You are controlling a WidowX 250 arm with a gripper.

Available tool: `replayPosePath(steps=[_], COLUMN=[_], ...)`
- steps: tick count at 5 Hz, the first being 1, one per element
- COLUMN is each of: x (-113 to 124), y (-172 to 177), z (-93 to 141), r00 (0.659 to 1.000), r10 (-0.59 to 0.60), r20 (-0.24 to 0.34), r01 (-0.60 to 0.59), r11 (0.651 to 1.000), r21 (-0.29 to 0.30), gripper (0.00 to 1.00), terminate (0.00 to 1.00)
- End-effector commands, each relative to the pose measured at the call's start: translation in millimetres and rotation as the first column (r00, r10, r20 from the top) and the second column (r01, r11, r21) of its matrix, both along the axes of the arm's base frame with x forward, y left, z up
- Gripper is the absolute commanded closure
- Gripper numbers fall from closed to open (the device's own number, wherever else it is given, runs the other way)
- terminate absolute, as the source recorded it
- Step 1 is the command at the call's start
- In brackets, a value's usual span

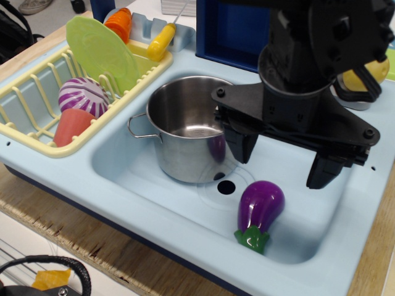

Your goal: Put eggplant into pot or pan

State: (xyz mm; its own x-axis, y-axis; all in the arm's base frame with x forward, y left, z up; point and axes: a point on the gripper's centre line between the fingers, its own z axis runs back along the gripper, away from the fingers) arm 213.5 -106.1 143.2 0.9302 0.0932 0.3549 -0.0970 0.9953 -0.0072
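Observation:
The purple eggplant (260,208) with its green cap toward me lies on the floor of the light blue sink (154,185), right of the drain. The stainless steel pot (182,132) stands upright in the sink's left part, empty, with one loop handle showing at its left. My gripper (282,161) is black, hangs just above the eggplant and right of the pot, and is open with nothing between its fingers. One finger (241,143) is close to the pot's right wall, the other (324,172) is above the sink's right side.
A yellow dish rack (37,111) at left holds a green plate (102,52), a purple-and-white striped ball (83,95) and an orange-red cup (72,126). A yellow-handled knife (162,40) and an orange item (118,23) lie behind. A blue panel (231,31) stands at the back. The drain hole (226,187) is open.

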Motion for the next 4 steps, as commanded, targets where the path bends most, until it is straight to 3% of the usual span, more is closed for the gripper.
replayPosePath(steps=[1,2,4], x=[0,2,4], y=[0,-2,2], z=[0,-3,-14], r00=[1.0,0.994,0.979], r10=[0.0,0.089,0.183], r20=[0.0,-0.067,-0.092], r01=[0.0,-0.088,-0.186], r11=[1.0,0.996,0.982], r21=[0.0,0.01,-0.018], gripper=[0.0,0.0,0.0], terminate=[0.0,0.0,0.0])
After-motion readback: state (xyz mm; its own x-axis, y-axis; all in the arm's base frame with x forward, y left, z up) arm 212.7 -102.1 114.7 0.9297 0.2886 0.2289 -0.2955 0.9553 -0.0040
